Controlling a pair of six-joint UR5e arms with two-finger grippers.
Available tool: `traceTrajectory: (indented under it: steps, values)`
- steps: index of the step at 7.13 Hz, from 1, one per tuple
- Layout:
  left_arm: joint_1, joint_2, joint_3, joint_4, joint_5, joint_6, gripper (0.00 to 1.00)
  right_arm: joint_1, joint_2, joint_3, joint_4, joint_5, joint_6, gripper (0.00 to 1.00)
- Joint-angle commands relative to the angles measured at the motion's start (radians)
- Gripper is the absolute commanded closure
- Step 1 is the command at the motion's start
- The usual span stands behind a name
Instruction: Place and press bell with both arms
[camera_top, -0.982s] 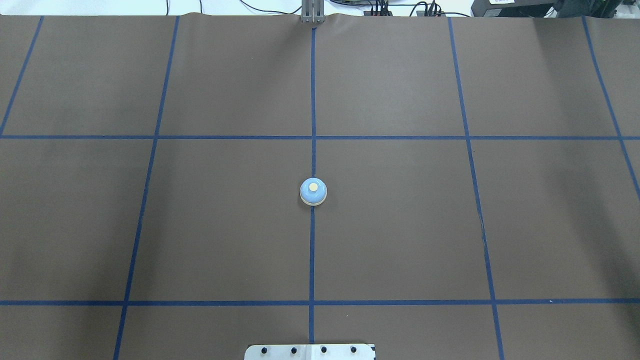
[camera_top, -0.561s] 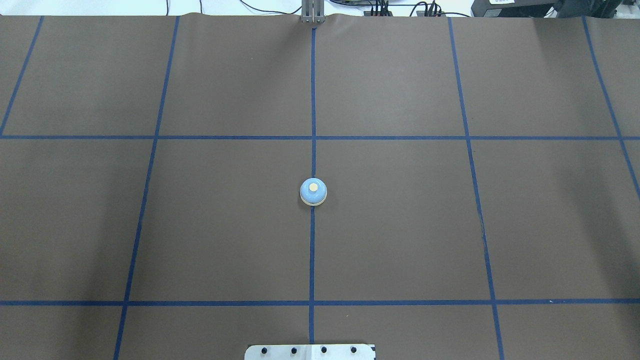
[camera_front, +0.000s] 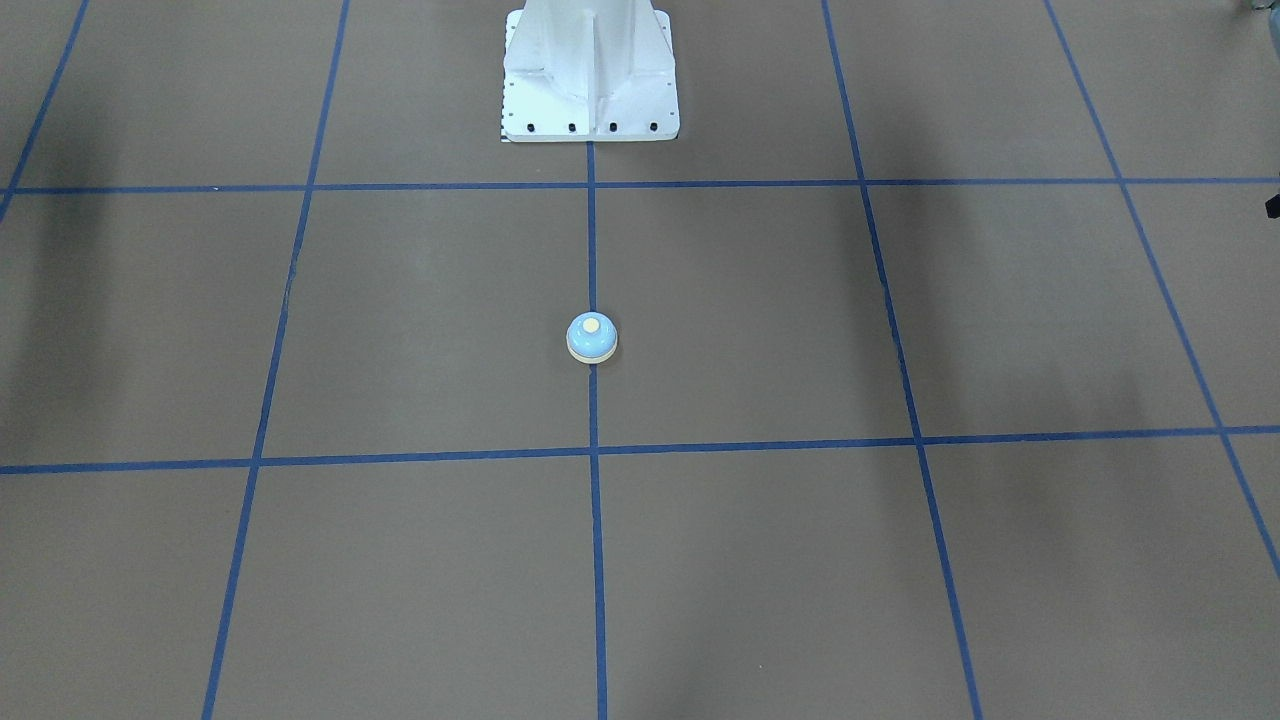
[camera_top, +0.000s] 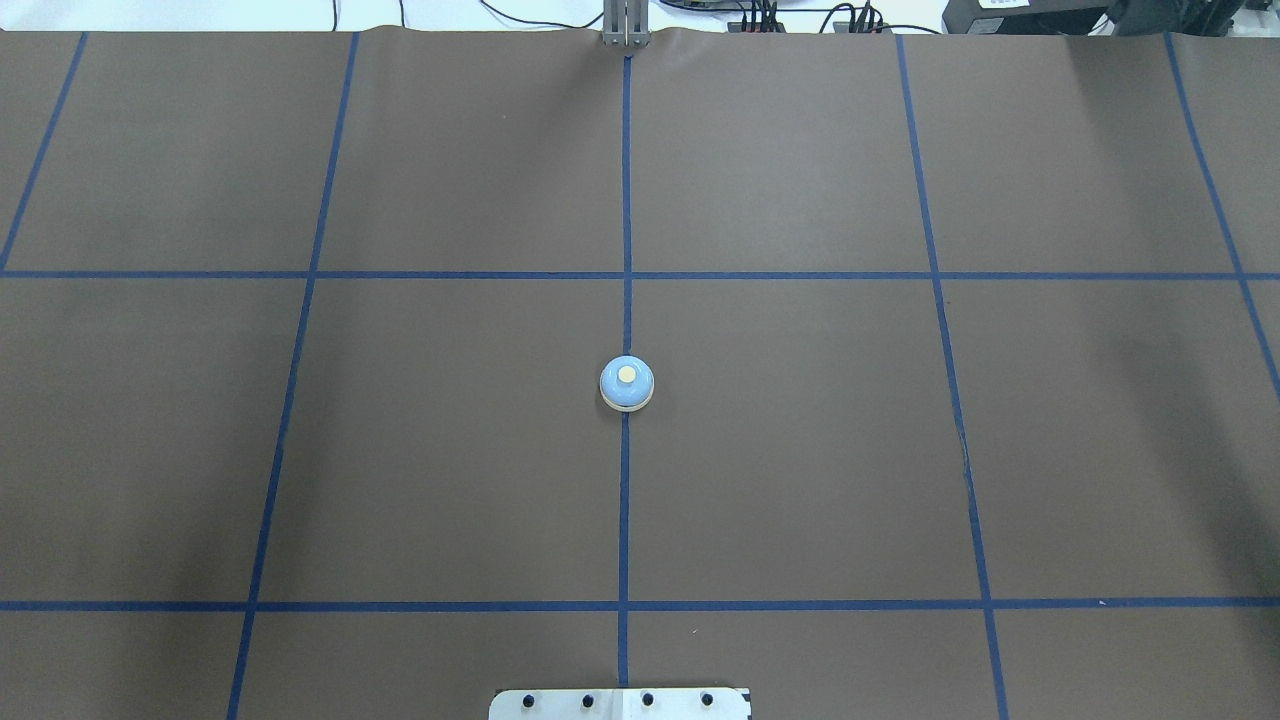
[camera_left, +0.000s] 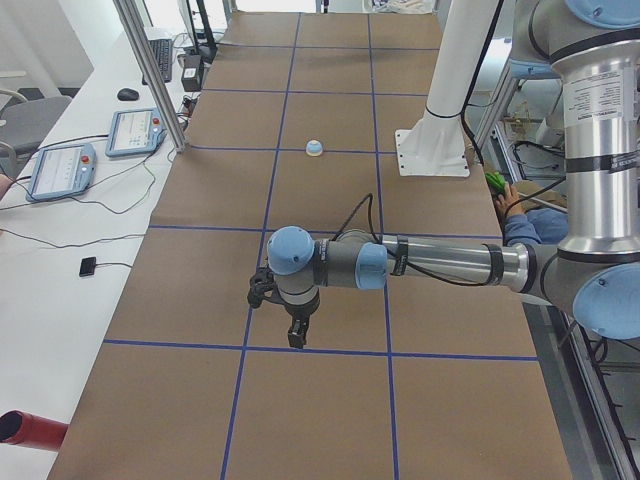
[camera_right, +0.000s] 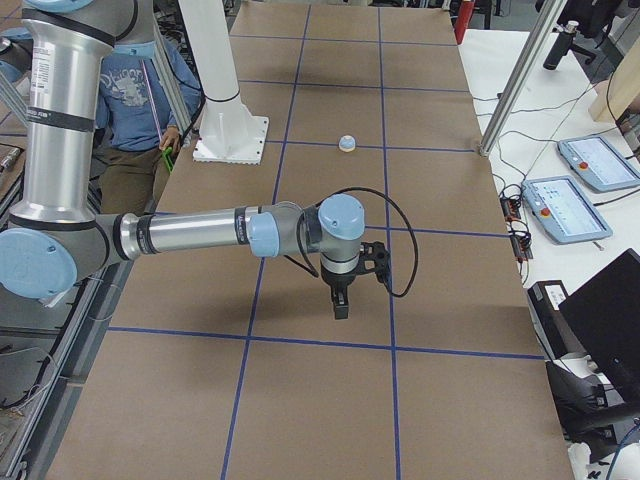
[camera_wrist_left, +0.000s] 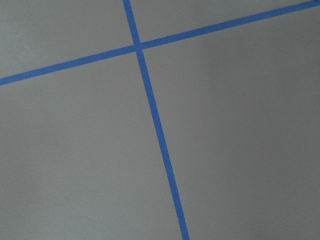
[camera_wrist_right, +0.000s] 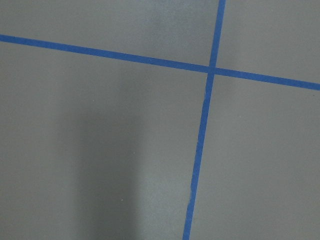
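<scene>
The light-blue bell (camera_top: 627, 383) with its cream button stands upright on the centre tape line of the brown table, alone; it also shows in the front view (camera_front: 592, 337) and small in the side views (camera_left: 315, 148) (camera_right: 347, 143). My left gripper (camera_left: 296, 338) shows only in the exterior left view, pointing down above the table far from the bell. My right gripper (camera_right: 340, 306) shows only in the exterior right view, likewise pointing down far from the bell. I cannot tell whether either is open or shut. Both wrist views show only brown mat and blue tape.
The white pedestal base (camera_front: 590, 80) stands at the robot's edge of the table (camera_top: 800, 450), behind the bell. Blue tape lines divide the mat into squares. Teach pendants (camera_left: 60, 170) (camera_right: 585, 160) lie on side benches. A seated person (camera_right: 140, 90) is beside the pedestal.
</scene>
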Motion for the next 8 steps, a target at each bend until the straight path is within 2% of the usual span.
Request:
traceTrajectory:
  steps: [1, 7, 8]
  values:
    - [-0.008, -0.028, -0.001, 0.074, -0.002, 0.011, 0.01, 0.004, 0.013, -0.009, -0.020, -0.005, -0.052, 0.00]
    - [-0.028, -0.026, -0.030, 0.070, 0.001, -0.022, 0.00, 0.008, 0.027, -0.010, -0.018, 0.009, -0.039, 0.00]
    - [-0.055, -0.028, -0.065, 0.068, 0.015, -0.031, 0.00, 0.016, 0.020, -0.006, -0.018, 0.009, -0.039, 0.00]
